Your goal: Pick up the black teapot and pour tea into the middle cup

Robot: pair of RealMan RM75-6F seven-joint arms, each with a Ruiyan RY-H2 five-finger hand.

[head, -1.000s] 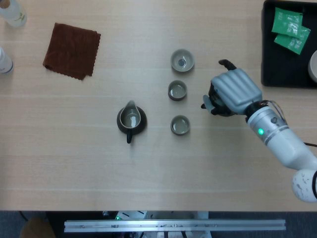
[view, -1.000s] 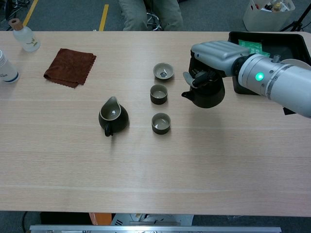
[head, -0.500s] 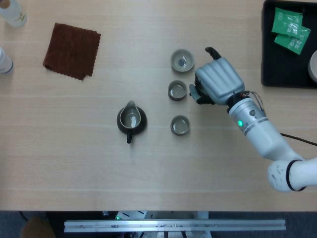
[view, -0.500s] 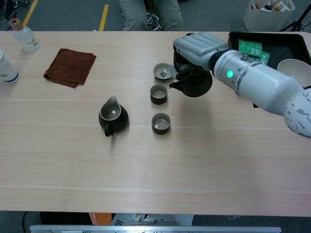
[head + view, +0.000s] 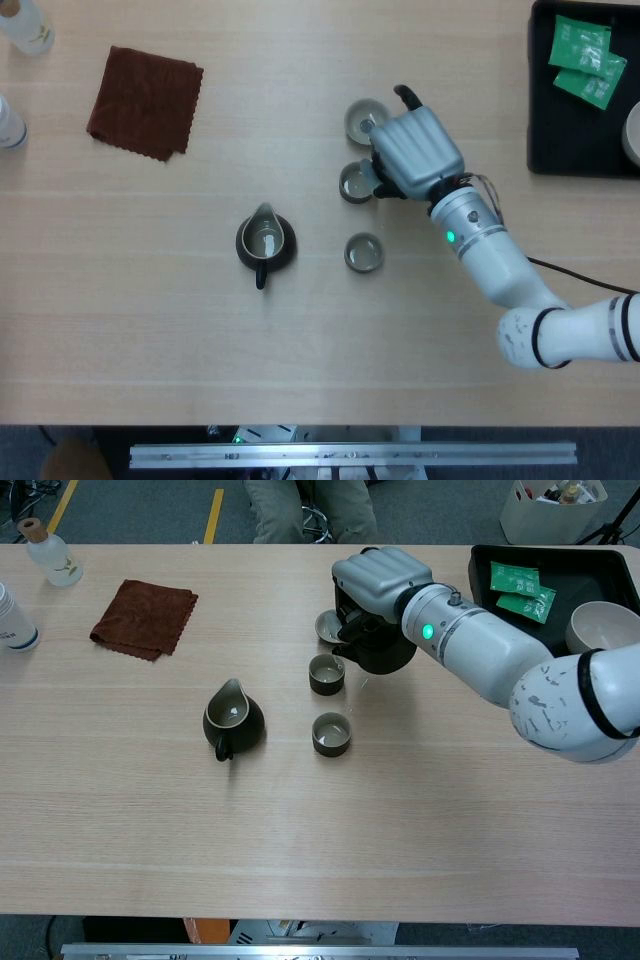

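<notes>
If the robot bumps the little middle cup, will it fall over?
Probably not easily: the middle cup looks low and wide, so it would likely slide. It looks ceramic, so maybe breakable. The black teapot in the right hand hovers close beside it.

Light wood tabletop (image 5: pixel 150 330). Brown cloth (image 5: pixel 144 102) folded, lying flat toward far left. Two bottles at left edge: one (image 5: pixel 50 553) with cork-coloured cap at far corner, another (image 5: pixel 14 620) nearer, cut off by frame. Dark pitcher (image 5: pixel 266 241) near centre. Three small cups in row just right of it: far cup (image 5: pixel 330 628), middle cup (image 5: pixel 326 673), near cup (image 5: pixel 364 252), set apart from one another. Black tray (image 5: pixel 545 120) at far right edge.
</notes>
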